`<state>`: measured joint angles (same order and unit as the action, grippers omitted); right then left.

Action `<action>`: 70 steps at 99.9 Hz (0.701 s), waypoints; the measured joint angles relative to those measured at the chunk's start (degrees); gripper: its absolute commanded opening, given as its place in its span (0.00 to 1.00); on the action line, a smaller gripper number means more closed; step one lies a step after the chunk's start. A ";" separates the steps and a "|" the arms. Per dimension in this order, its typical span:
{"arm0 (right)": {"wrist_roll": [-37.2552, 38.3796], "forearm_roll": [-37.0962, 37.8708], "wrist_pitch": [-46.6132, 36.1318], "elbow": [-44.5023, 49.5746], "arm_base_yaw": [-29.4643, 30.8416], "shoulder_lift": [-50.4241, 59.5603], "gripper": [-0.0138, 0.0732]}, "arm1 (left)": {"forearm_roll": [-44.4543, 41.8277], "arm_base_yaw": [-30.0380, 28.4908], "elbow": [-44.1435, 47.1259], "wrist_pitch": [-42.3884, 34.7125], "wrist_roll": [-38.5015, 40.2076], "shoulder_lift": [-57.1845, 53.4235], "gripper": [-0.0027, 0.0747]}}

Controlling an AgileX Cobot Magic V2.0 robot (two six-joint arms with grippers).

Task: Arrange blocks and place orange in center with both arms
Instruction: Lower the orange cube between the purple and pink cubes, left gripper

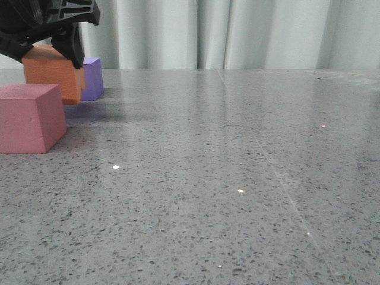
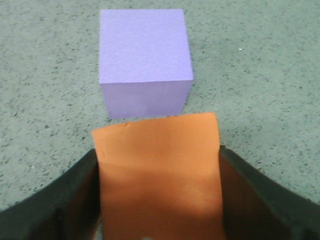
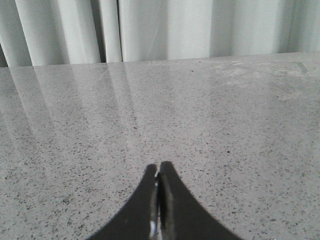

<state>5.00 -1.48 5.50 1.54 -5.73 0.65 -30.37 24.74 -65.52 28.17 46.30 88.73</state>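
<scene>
A: Front view, logging left to right. Pink-red cube (image 1: 31, 117) sits on the grey speckled table (image 1: 225, 178) at its left edge, nearest the camera. Behind it, toward the far left corner, the left gripper (image 1: 46, 52) pinches the orange cube (image 1: 53, 74). Its underside is held a little above the table. The purple cube (image 1: 92, 79) stands just beyond and right of the orange one, on the table.

B: Left wrist view agrees. One black finger (image 2: 60, 200) presses on each side face of the orange cube (image 2: 160, 175), which fills the gap between them. The purple cube (image 2: 145, 55) lies straight ahead of it; touching or narrowly apart, I cannot tell.

A: And the right side?

B: Right wrist view: the right gripper (image 3: 159, 172) has its jaws pressed together, holding nothing, over bare table (image 3: 225, 125). Pale curtain (image 3: 165, 27) hangs behind the far edge. This arm does not show in the front view.
</scene>
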 measured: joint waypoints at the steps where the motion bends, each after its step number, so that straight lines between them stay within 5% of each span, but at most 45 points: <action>1: 0.00 0.00 0.00 0.00 0.00 0.00 0.08 | 0.00 0.00 -0.03 -0.22 0.00 0.00 0.45; 70: 0.00 0.00 0.00 0.00 0.00 0.00 0.08 | 0.67 -1.40 0.15 -0.77 -1.23 2.17 0.45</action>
<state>5.00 -1.48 5.50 1.54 -5.73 0.65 -29.71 23.34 -65.36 27.40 45.07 90.91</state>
